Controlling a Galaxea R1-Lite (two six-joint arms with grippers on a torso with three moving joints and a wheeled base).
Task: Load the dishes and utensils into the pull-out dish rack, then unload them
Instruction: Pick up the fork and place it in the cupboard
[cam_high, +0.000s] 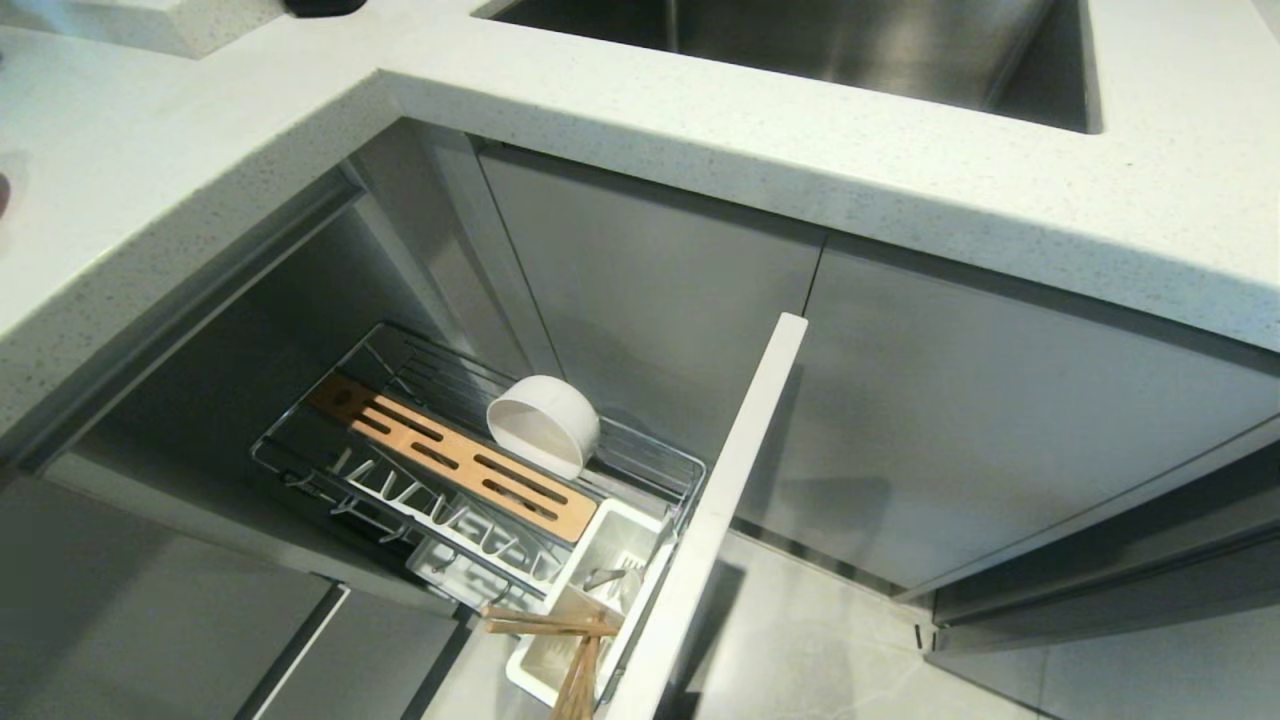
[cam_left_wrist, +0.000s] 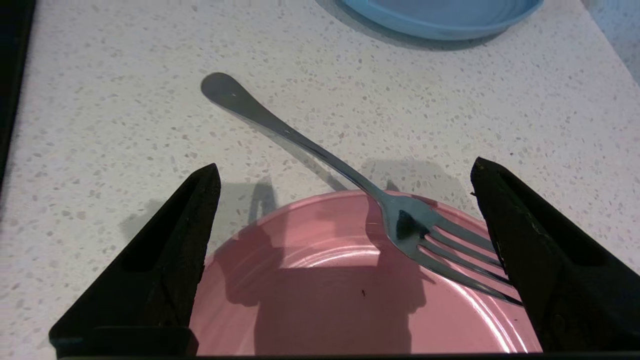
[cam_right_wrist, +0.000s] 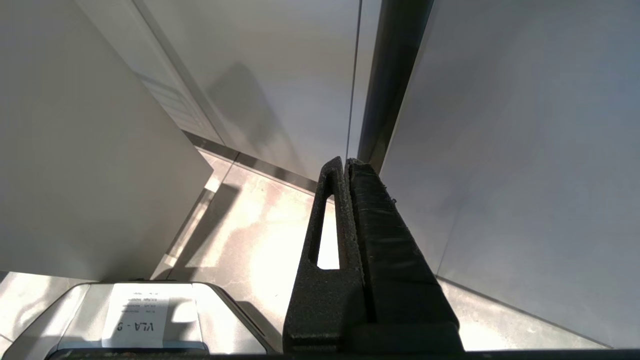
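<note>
Room: bare speckled tabletop (cam_left_wrist: 125, 100) around pink plate (cam_left_wrist: 325, 290); blue plate (cam_left_wrist: 440, 20) at far edge.
Left gripper (cam_left_wrist: 345, 260): jaws wide, empty, straddling pink plate's rim.
Fork (cam_left_wrist: 320, 150): tines on plate, between jaws.
Right gripper (cam_right_wrist: 350, 220): jaws closed, empty, by cabinet.
Rack (cam_high: 480, 470): pulled out; white bowl (cam_high: 545, 425) inside, chopsticks (cam_high: 570, 640) in caddy.

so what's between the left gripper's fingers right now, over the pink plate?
In the left wrist view, a silver fork lies between the open fingers of the left gripper, tines resting on the pink plate, handle out on the counter.
</note>
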